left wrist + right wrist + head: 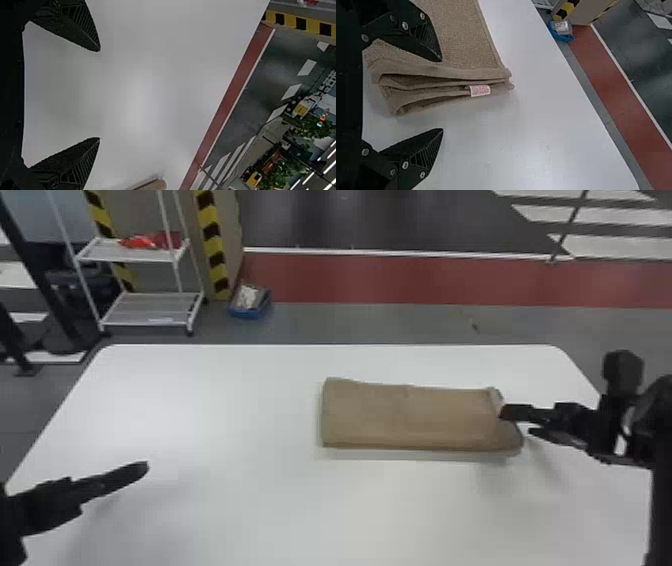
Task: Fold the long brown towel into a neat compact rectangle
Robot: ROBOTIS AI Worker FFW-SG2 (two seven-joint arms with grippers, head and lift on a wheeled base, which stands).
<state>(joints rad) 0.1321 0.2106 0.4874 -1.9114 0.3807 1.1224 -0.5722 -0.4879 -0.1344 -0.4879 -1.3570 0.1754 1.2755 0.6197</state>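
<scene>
Counting twelve o'clock as straight away from me, the brown towel point(410, 417) lay toward two o'clock on the white desk point(225, 415), already a layered strip. My right pincer point(441, 95) stood wide at its three o'clock end, one finger over the cloth, the other off beyond the layers, with nothing gripped. My left pincer point(99, 94) was wide open and empty toward eight o'clock.

The likeliest trouble, I judged, was a partial grip: had my outer finger closed without getting beneath the stack, I would have caught the upper plies and left the lower ones, sliding the fold askew. Pressing too hard from above might have dragged the whole strip. With my left pincer well away from the cloth, nothing steadied the nine o'clock end against a pull, and the rounded corner at four o'clock could have tucked under crookedly.

I could not count the plies behind the loose edges and the label point(480, 90), nor tell whether my upper finger touched the cloth. The left wrist view cut off most of the towel.
</scene>
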